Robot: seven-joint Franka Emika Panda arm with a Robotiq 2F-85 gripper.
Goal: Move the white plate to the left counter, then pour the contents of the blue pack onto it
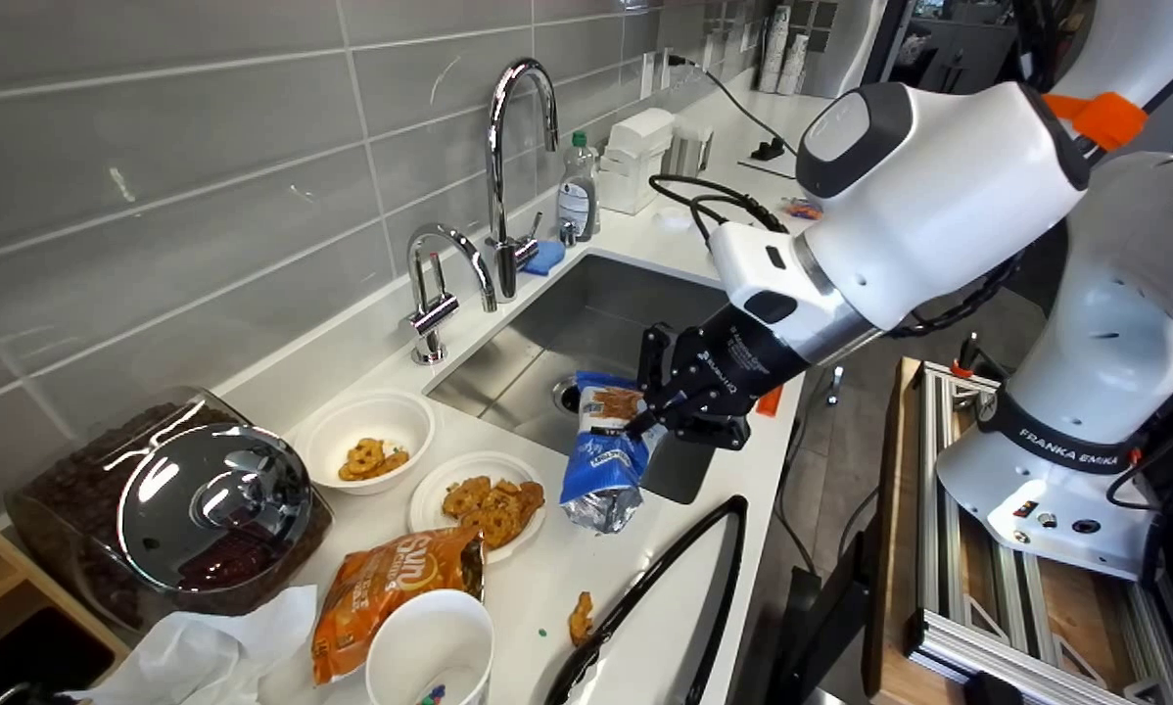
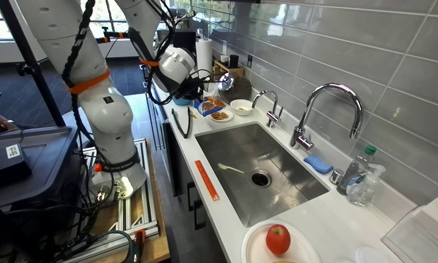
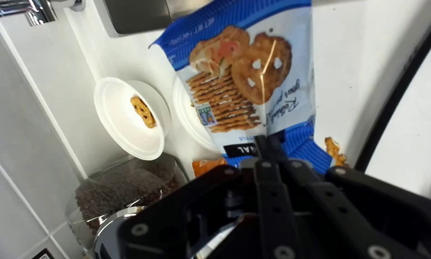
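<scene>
The blue pack [image 1: 601, 455] hangs tilted over the counter between the sink and the white plate, its silvery end lowest. My gripper [image 1: 649, 419] is shut on it, with the fingertips pinching a fold of the bag in the wrist view, where the printed face of the pack [image 3: 233, 68] fills the upper middle. Golden pretzel crisps are heaped on the white plate [image 1: 430, 493], which rests on the left counter [image 1: 523, 599]. From the wrist, the pack covers most of that plate [image 3: 187, 108]. Any contents inside the pack are hidden.
Beside the plate stand a white bowl [image 1: 327, 416] with crisps and an orange snack bag [image 1: 391, 587]. A white cup [image 1: 430, 646], a glass jar [image 1: 214, 509] and black tongs [image 1: 635, 591] surround them. One crisp [image 1: 581, 619] lies loose. The steel sink [image 2: 237, 146] and faucets border this area.
</scene>
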